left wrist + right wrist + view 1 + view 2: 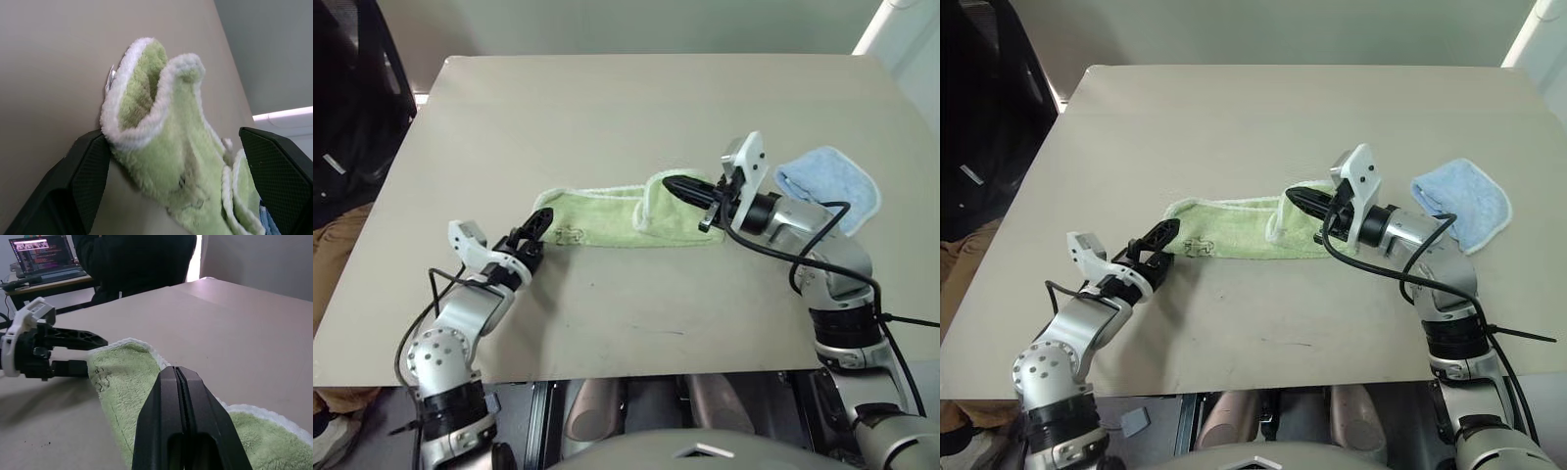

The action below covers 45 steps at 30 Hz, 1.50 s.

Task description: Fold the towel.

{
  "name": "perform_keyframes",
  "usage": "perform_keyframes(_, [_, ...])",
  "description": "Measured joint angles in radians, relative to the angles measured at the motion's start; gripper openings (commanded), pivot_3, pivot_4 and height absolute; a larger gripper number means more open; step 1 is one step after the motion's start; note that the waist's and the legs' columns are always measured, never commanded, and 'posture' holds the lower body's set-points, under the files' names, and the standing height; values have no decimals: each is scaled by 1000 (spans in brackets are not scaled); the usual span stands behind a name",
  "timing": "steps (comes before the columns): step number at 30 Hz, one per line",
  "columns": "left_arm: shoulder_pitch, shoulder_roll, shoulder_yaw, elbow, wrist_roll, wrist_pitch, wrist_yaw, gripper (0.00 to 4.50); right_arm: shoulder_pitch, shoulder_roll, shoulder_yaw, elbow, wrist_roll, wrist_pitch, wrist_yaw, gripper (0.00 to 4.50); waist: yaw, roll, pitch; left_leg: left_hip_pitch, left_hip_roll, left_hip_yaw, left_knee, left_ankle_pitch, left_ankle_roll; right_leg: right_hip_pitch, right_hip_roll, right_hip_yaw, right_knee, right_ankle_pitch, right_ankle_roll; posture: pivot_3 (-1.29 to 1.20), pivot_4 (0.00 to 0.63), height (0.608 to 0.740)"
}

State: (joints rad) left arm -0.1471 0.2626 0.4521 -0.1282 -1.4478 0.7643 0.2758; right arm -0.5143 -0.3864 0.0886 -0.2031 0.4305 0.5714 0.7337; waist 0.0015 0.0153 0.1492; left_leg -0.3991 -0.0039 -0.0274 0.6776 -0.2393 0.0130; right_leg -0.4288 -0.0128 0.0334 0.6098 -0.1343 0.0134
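The towel lies near the middle of the desk as a long, narrow, already doubled strip, with one end turned back over itself near the right claw. That claw is pinched fully shut and sits just above the turned-back end; in its wrist view the two fingers meet with nothing between them, so it looks to hold no cloth. The left claw stands wide at the strip's other end, one finger on each side of the curled white-edged corner, not yet closed.

The main risk, as I judge it, is a shallow bite. That corner stands up in two curled layers; if the left claw closes now, it may catch only the top layer or the edging, and the end would slip out or peel open when lifted. With the right claw holding nothing, the far end is unanchored, so a pull from the left could drag the whole strip across the desk instead of folding it. The blue cloth lies just beside the right arm and could be brushed.
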Motion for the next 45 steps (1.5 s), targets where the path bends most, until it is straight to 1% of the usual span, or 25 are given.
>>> perform_keyframes(3, [-37,0,-2,43,23,1,-19,4398,1,0,-3,-14,3,9,-10,11,2,0,0,0,0,0,0,0,0,1,0,0,0,0,0,0,150,736])
perform_keyframes(4, [-43,-1,-3,52,31,2,-27,4008,2,0,-4,-20,6,12,-11,0,2,0,0,0,0,0,0,0,0,1,0,0,0,0,0,0,150,736])
perform_keyframes(5, [-44,-1,-3,56,38,3,-31,3794,5,-1,-6,-29,8,18,-13,0,2,0,0,0,0,0,0,-1,-1,1,0,0,0,0,0,0,150,736])
perform_keyframes(9, [-44,-8,1,71,61,-1,-39,2346,36,-10,-24,-51,19,36,-20,0,2,0,0,-1,0,-1,0,-2,-2,0,0,0,-2,-1,1,0,150,736])
perform_keyframes(10, [-43,-11,1,73,64,-2,-39,2011,44,-12,-29,-53,19,41,-24,0,1,0,0,-2,-1,-1,0,-2,-1,-1,0,0,-2,-1,1,0,150,736])
perform_keyframes(12, [-42,-15,1,80,70,-2,-45,1181,65,-17,-31,-62,20,48,-29,0,1,-1,1,-2,0,-1,0,-1,2,-2,1,0,-2,-2,2,0,150,736])
perform_keyframes(14, [-39,-17,3,76,72,-2,-56,535,75,-20,-32,-66,21,55,-33,0,1,-1,1,-3,0,-1,0,0,4,-3,1,0,-2,-3,2,0,150,736])
perform_keyframes(15, [-39,-17,4,68,71,-2,-62,114,78,-21,-32,-72,21,62,-37,0,1,-1,1,-3,0,-1,-1,1,5,-3,2,0,-1,-4,2,0,150,736])
perform_keyframes(17, [-40,-10,9,64,74,-5,-74,49,80,-21,-32,-83,23,67,-42,0,1,-1,1,-2,1,-1,-4,1,6,-3,4,0,-2,-5,1,0,150,736])
perform_keyframes(20, [-47,29,30,83,81,-14,-98,49,101,-30,-35,-89,26,71,-49,0,0,-4,2,-2,2,-4,-5,1,4,-5,6,0,-1,-6,-1,0,150,736])
perform_keyframes(24, [-102,176,106,145,113,-31,-153,49,135,-64,-58,-89,26,74,-55,0,-1,-7,4,-3,4,-7,-9,2,0,-7,9,-1,-1,-8,-4,0,150,736])
perform_keyframes(26, [-136,231,139,155,122,-42,-190,49,145,-77,-78,-89,26,73,-58,0,-1,-7,4,-3,3,-8,-10,2,-2,-7,9,-1,-1,-9,-4,0,150,736])
perform_keyframes(28, [-176,264,145,158,125,-42,-227,49,162,-101,-79,-87,14,65,-58,0,0,-7,4,-3,3,-9,-11,5,-9,-7,9,-2,-1,-10,-5,0,150,736])
perform_keyframes(30, [-205,285,142,154,126,-38,-261,49,180,-118,-83,-77,0,55,-58,0,3,-7,4,-4,2,-10,-10,4,-9,-7,8,-2,-1,-10,-6,0,150,736])
perform_keyframes(32, [-228,295,112,127,131,-20,-294,49,185,-131,-93,-56,-6,46,-58,0,5,-7,4,-6,1,-11,-10,3,-9,-7,7,-2,-2,-9,-9,0,150,736])
perform_keyframes(34, [-256,295,46,81,148,7,-319,49,185,-137,-110,-41,-13,36,-59,0,8,-7,4,-6,0,-11,-10,3,-8,-7,6,-2,-2,-8,-10,0,150,736])
perform_keyframes(39, [-329,288,-225,-38,280,68,-416,49,185,-137,-114,-38,-16,24,-67,0,7,-7,4,-6,0,-11,-9,0,-8,-7,6,-2,-2,-10,-9,0,150,736])
perform_keyframes(41, [-354,308,-353,-55,402,60,-473,49,192,-137,-119,-39,-20,23,-77,0,5,-7,4,-6,1,-12,-8,0,-8,-7,7,-3,-2,-11,-9,0,150,736])
perform_keyframes(42, [-382,325,-477,-73,517,42,-521,49,195,-137,-121,-40,-22,23,-86,0,6,-7,4,-6,1,-12,-8,0,-8,-7,6,-3,-2,-12,-9,0,150,736])
perform_keyframes(43, [-403,327,-577,-85,597,29,-562,49,196,-133,-121,-42,-23,23,-93,0,6,-7,4,-6,1,-12,-8,0,-8,-7,6,-3,-2,-12,-9,0,150,736])
perform_keyframes(45, [-417,316,-725,-91,719,10,-630,49,198,-125,-120,-47,-23,23,-103,0,6,-7,4,-6,1,-12,-8,-1,-7,-7,6,-3,-2,-13,-8,0,150,736])
